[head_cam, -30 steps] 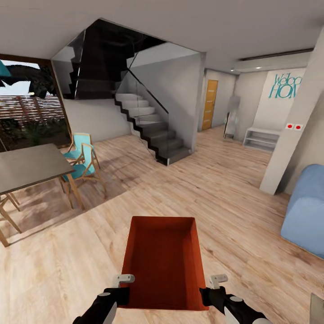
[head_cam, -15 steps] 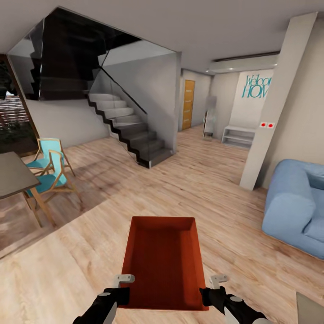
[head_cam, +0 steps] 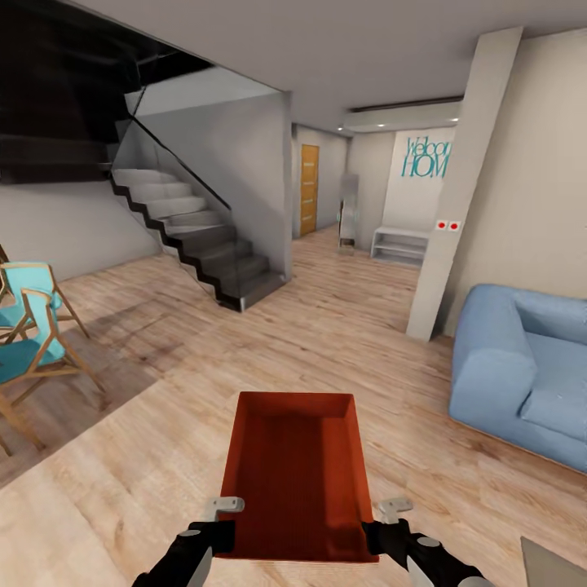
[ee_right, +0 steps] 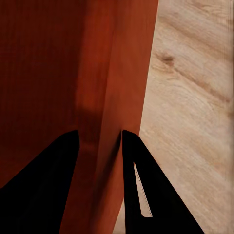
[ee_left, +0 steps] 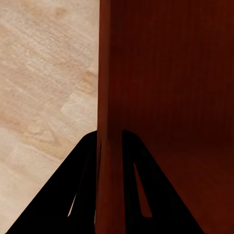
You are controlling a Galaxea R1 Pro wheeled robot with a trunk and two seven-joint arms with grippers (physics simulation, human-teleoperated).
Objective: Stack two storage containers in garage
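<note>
The storage container [head_cam: 295, 477] sits low centre of the head view, carried above the wood floor [head_cam: 375, 342], empty. The left claw [head_cam: 218, 522] is clamped on its left wall, the right claw [head_cam: 383, 526] on its right wall. Carrying it well probably means keeping both grips level while steering between the staircase [head_cam: 196, 236] and the blue sofa [head_cam: 522, 367].

A storage container [head_cam: 295, 473] is held out ahead of the robot above the plank floor [head_cam: 367, 342], the left gripper [head_cam: 214, 534] clamped on its left wall and the right gripper [head_cam: 383, 534] on its right wall. A sofa [head_cam: 522, 367] sits to the right, chairs [head_cam: 28, 334] to the left. A staircase [head_cam: 191, 236] rises ahead on the left, a pillar [head_cam: 456, 187] ahead on the right, a door [head_cam: 309, 189] between them, farther back.
</note>
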